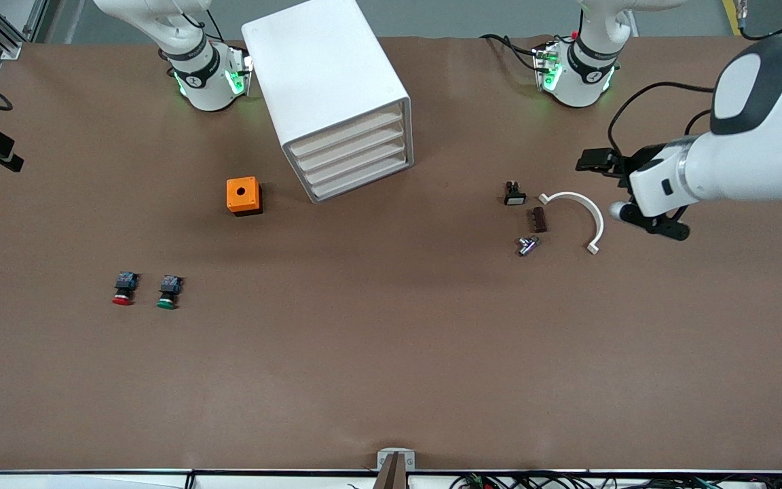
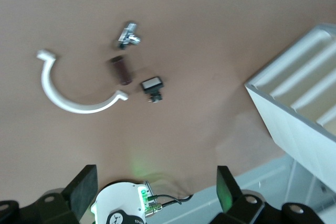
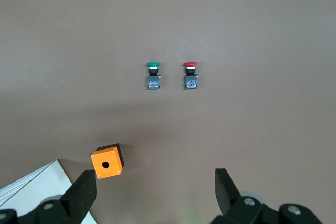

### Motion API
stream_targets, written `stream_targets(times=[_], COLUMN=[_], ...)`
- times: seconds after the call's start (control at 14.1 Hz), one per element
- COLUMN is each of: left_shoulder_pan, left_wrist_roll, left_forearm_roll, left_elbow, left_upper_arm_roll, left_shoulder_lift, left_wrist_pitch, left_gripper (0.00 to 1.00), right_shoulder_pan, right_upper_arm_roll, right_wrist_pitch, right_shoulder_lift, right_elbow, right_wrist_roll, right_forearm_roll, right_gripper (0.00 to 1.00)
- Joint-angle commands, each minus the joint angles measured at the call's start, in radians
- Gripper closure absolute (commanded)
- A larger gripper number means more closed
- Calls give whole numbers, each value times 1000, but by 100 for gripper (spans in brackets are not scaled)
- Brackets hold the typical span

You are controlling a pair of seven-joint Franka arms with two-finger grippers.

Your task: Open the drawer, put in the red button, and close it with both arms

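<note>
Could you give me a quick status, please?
Left hand and right hand open, empty. Beige-fronted drawer shut. Red-capped push button untouched beside green-capped one. Nothing blocking.

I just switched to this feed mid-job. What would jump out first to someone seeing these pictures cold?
The big white boxy cabinet with four beige-fronted drawers, all shut, stands between the two arm bases. The small bright orange box with a hole sits beside it toward the right arm's end; nearer the front camera lie the red-capped push button and its green-capped twin, side by side. The left claw hangs open near a white curved plastic clip.
</note>
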Motion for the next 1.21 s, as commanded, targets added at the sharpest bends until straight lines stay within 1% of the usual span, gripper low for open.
stream_targets(times=[0.0,0.14,0.36,0.43,0.57,0.64,0.78,0.92,1.0,1.14], left_shoulder_pan=[7,7,-7,-10,-8,-10,-9,-13,-25,-57], left_wrist_roll=[122,208,337,373,438,455,518,613,647,688], left_forearm_roll=[-73,-144,-250,-305,-408,-451,-527,-639,-672,-734], left_elbow=[3,3,-33,-61,-106,-119,-148,-207,-228,-262], left_upper_arm_roll=[1,1,-1,-8,-48,-68,-109,-137,-149,-154], left_shoulder_lift=[52,108,167,176,207,228,276,316,332,351], left_wrist_pitch=[-10,2,48,71,110,122,159,218,248,280], left_gripper=[0,0,0,0,0,0,0,0,0,0], right_shoulder_pan=[-7,-4,-14,-19,-22,-25,-33,-53,-57,-65], right_upper_arm_roll=[4,7,5,5,4,4,2,4,4,2], right_wrist_pitch=[-15,-16,-16,-10,7,43,155,262,321,402], right_shoulder_lift=[41,52,122,148,194,204,202,204,204,207], right_elbow=[21,12,3,3,-2,-29,-119,-205,-251,-310], right_wrist_roll=[13,9,16,16,16,16,12,4,4,4], right_forearm_roll=[-3,-3,-3,-3,-5,-6,-8,-8,-8,-11], right_gripper=[0,0,0,0,0,0,0,0,0,0])
